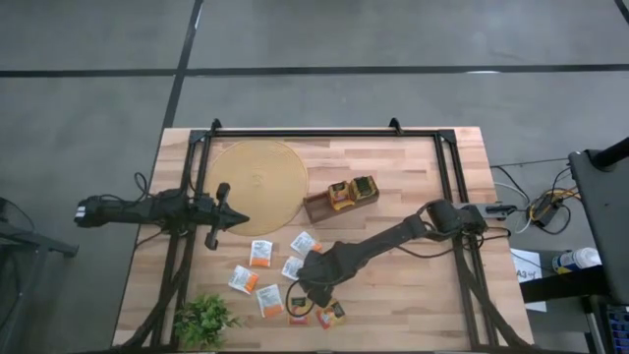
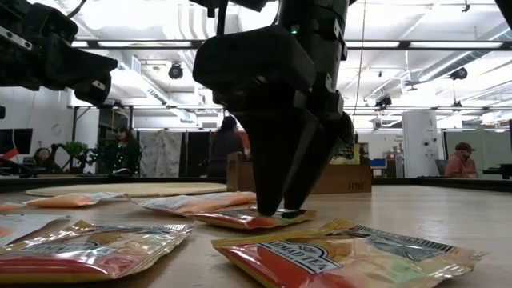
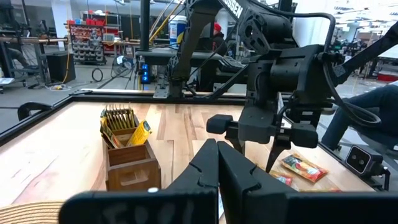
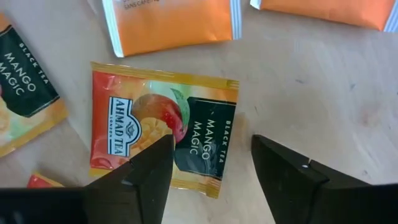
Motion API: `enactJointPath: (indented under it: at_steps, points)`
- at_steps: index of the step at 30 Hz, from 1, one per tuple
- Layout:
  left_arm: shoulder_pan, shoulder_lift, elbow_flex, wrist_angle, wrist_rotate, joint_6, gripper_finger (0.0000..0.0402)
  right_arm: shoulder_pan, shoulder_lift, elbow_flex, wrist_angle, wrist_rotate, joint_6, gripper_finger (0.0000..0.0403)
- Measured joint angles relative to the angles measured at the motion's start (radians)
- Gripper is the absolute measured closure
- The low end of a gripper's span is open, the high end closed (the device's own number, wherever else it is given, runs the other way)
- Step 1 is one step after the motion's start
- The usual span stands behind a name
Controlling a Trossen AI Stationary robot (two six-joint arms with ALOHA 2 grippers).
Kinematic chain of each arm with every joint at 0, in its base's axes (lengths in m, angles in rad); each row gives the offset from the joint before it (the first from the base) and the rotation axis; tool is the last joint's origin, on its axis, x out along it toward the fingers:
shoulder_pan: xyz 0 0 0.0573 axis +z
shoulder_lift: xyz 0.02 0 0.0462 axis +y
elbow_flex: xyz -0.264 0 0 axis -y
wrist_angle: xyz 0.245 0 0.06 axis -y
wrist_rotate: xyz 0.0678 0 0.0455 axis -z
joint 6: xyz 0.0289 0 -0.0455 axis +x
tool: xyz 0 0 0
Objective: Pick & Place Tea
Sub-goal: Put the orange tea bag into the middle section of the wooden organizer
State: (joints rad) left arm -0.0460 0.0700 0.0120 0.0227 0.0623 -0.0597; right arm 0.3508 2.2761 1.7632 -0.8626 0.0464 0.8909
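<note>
wooden worktop (image 1: pixel 413 295) carries scattered tea packets near its front edge, beside a small plant (image 1: pixel 204 320) at the front left corner. right gripper (image 4: pixel 211 165) stands with fingers spread over a mango tea packet (image 4: pixel 158 127), one finger overlapping its edge, nothing gripped. left gripper (image 1: pixel 239 219) hangs closed and empty over a round mat (image 1: pixel 257 177).

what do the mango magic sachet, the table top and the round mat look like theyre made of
Mango Magic sachet: glossy printed foil or plastic film, judging by its sheen and crimped edges.
Table top: pale wood planks with visible seams and grain, matte.
Round mat: tan, likely woven fibre or cork; unclear.
</note>
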Motion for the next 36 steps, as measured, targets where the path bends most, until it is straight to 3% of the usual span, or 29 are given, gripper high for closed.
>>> enactJointPath:
  at_steps: [6,15,28,33,36]
  points:
    - [0.000,0.000,0.000,0.000,0.000,0.000,0.0401,-0.002,-0.003,-0.016,0.009,0.006,0.000,0.0222]
    - [0.000,0.000,0.000,0.000,0.000,0.000,0.0401,-0.005,-0.002,-0.017,0.022,0.015,-0.024,0.0383]
    - [-0.001,0.000,0.000,0.000,0.000,0.000,0.0401,-0.016,-0.051,0.000,-0.066,0.069,-0.104,0.0395]
    - [-0.001,0.000,0.000,0.000,0.000,0.000,0.0401,-0.031,-0.111,0.018,-0.193,0.171,-0.145,0.0395]
    - [-0.001,0.000,0.000,0.000,0.000,0.000,0.0401,-0.039,-0.154,0.021,-0.258,0.292,-0.203,0.0395]
